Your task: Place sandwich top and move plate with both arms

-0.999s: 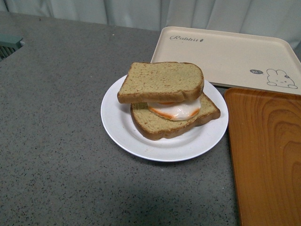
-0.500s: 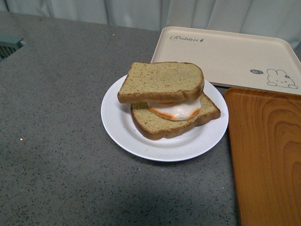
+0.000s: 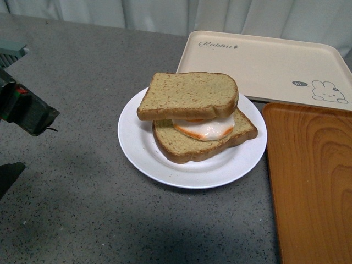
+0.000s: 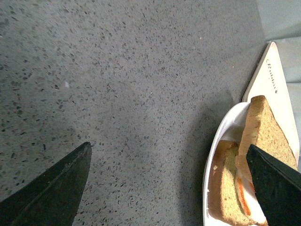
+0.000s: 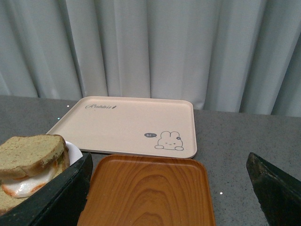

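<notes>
Left gripper: jaws spread wide, nothing held. Both black fingers show in the left wrist view over bare grey speckled countertop; the plate's rim lies close to one finger, but contact cannot be judged. In the front view the left arm sits at the left edge, above the countertop and well apart from the plate.

Right gripper: jaws likewise spread wide and empty. In its wrist view the orange wooden tray lies between the fingers, the rabbit tray lies beyond it, and a pale curtain hangs behind.

Sandwich top: lying flat on the fried egg, which rests on the lower slice. It is offset toward the left and far side, so the near right part of the egg and lower slice shows.

Plate: white, carrying the whole stack, standing on the countertop. Its far rim is just beside the rabbit tray's near corner, and its right rim is just beside the orange wooden tray's left edge. Whether it touches either cannot be told
</notes>
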Robot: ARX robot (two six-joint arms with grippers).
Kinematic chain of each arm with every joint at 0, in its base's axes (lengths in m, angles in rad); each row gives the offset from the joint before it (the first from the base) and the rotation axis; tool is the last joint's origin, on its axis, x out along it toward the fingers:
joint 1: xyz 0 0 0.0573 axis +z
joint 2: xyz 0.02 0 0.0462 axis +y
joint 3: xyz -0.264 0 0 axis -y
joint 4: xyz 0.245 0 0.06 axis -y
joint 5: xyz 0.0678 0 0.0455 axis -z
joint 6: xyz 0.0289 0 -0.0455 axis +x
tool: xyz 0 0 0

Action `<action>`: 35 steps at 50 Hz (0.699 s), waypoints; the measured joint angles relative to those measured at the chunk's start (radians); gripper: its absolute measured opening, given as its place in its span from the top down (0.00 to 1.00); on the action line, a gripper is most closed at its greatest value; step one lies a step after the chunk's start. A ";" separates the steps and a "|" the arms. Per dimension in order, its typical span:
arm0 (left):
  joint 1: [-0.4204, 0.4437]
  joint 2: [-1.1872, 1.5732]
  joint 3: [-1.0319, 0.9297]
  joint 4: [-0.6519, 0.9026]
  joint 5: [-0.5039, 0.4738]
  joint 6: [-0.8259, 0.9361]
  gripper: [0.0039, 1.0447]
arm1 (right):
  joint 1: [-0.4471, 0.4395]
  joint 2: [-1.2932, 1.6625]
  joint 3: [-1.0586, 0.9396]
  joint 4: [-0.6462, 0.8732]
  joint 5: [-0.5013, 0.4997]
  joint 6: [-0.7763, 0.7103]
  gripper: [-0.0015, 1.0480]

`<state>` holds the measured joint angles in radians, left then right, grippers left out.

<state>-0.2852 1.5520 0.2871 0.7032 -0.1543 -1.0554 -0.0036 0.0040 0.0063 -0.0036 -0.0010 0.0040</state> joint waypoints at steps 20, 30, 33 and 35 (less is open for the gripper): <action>-0.110 0.196 0.081 0.127 0.000 -0.083 0.06 | 0.000 0.000 0.000 0.000 0.000 0.000 0.09; -0.169 0.246 0.122 0.137 -0.004 -0.126 0.06 | 0.000 0.000 0.000 0.000 0.000 0.000 0.09; -0.182 0.261 0.136 0.138 -0.003 -0.141 0.06 | 0.000 0.000 0.000 0.000 0.000 0.000 0.09; -0.189 0.267 0.145 0.138 -0.003 -0.154 0.06 | 0.000 0.000 0.000 0.000 0.000 0.000 0.09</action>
<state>-0.4744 1.8194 0.4316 0.8410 -0.1577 -1.2098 -0.0036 0.0040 0.0067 -0.0036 -0.0010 0.0040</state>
